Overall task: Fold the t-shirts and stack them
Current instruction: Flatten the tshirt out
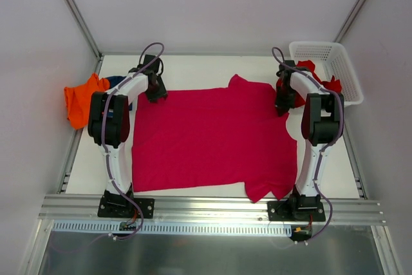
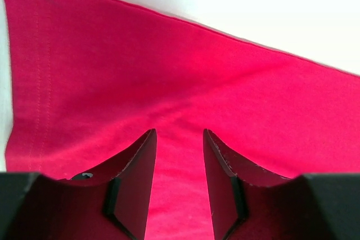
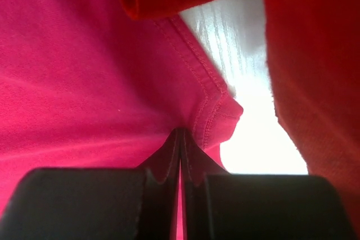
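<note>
Top external view, nearest first: a magenta-pink t-shirt (image 1: 206, 140) lies spread flat on the white worktop (image 1: 193, 66), one sleeve reaching the near edge. At this shirt's far left corner the left fingers (image 1: 156, 94) stand a narrow way apart over the cloth, gripping nothing. At its right edge the right fingers (image 3: 181, 141) are pressed together on a hem (the cloth puckers at their tips). Left of the magenta shirt an orange t-shirt (image 1: 80, 101) sits crumpled, with a navy t-shirt (image 1: 116, 82) just behind it. Beyond the magenta shirt's far right corner, a red t-shirt (image 1: 309, 67) lies bunched in a white mesh basket (image 1: 341, 62).
</note>
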You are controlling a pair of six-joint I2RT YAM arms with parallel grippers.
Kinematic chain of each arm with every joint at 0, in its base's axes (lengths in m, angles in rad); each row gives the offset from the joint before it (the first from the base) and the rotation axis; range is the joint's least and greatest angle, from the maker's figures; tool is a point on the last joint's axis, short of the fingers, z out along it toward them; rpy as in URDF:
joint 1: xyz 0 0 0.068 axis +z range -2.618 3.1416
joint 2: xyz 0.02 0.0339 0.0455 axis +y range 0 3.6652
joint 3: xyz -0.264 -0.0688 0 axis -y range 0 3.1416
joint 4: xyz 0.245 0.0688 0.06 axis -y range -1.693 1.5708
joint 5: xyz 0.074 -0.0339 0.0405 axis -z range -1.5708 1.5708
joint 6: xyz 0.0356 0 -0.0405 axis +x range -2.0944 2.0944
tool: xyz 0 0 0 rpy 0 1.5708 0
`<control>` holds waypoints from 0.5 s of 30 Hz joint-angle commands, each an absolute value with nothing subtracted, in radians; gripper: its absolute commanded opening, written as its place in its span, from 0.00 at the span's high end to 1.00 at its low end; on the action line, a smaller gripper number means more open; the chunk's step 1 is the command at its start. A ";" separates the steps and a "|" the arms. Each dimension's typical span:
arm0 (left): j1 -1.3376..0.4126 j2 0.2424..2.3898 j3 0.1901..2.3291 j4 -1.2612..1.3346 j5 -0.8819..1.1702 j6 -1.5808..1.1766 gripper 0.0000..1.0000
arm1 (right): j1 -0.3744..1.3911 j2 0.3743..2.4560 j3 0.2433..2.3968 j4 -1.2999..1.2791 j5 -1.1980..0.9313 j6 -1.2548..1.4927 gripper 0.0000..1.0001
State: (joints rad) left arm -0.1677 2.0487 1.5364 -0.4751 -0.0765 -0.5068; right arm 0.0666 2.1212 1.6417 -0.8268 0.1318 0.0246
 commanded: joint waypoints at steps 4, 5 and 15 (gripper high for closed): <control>-0.228 1.956 1.583 -0.468 -0.142 -0.453 0.61 | 0.054 2.014 1.605 -0.763 0.063 0.015 1.00; -0.236 1.945 1.586 -0.466 -0.167 -0.448 0.61 | 0.052 1.959 1.583 -0.729 0.034 0.020 0.99; -0.279 1.839 1.586 -0.498 -0.469 -0.420 0.42 | 0.052 1.913 1.782 -0.658 -0.242 0.009 0.63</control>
